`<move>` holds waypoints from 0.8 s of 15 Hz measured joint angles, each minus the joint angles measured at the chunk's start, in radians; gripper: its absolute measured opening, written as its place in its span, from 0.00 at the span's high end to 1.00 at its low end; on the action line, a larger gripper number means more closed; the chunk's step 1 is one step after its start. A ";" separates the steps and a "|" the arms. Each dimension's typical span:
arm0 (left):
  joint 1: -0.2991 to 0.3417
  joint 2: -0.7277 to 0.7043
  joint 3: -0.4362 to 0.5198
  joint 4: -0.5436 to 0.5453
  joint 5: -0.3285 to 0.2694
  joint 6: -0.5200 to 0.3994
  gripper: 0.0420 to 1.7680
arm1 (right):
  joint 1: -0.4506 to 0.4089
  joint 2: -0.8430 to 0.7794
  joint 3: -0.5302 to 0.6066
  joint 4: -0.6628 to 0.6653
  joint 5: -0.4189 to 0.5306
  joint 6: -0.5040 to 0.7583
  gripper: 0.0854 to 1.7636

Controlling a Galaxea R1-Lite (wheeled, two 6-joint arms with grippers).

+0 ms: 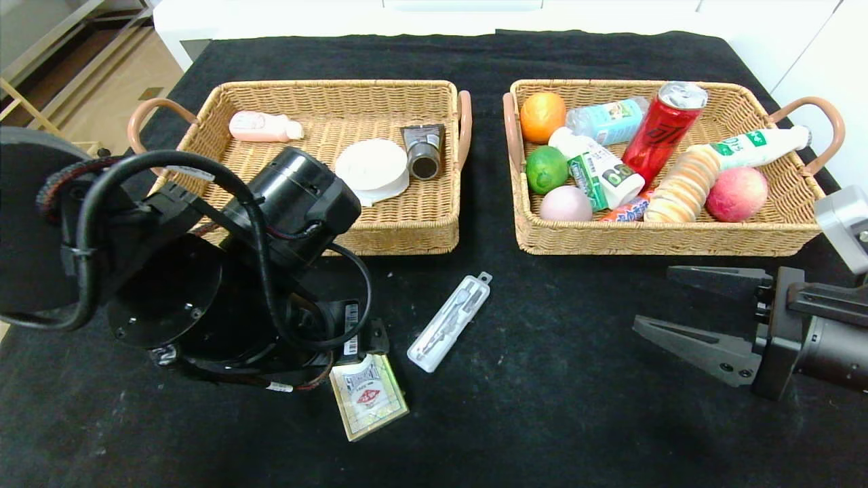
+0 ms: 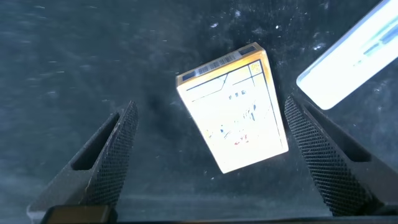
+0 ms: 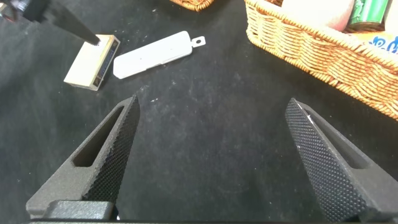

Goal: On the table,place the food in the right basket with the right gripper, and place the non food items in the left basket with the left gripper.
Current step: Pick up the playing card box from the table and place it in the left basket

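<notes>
A small yellow-edged card box [image 1: 369,396] lies flat on the black table cloth; it also shows in the left wrist view [image 2: 233,115]. My left gripper [image 2: 208,106] is open and hovers just above it, a finger on each side, not touching; in the head view the arm hides the fingers. A white plastic case [image 1: 449,322] lies beside the box. My right gripper [image 1: 654,298] is open and empty, low over bare cloth in front of the right basket [image 1: 664,237], which holds fruit, drinks and snacks. The left basket [image 1: 407,234] holds a pink bottle, a white roll and a grey tube.
The right wrist view shows the card box [image 3: 90,62], the white case [image 3: 152,55] and the right basket's wall [image 3: 311,43]. The table's left edge lies close to my left arm. The white case and bare cloth lie between the two grippers.
</notes>
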 joint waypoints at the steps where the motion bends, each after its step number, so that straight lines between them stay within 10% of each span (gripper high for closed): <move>1: -0.001 0.012 -0.001 0.002 -0.020 -0.001 0.03 | 0.002 0.000 0.000 0.000 0.000 0.000 0.03; 12: 0.005 0.077 -0.022 -0.001 -0.056 -0.003 0.03 | 0.012 -0.001 0.004 0.000 -0.003 -0.001 0.03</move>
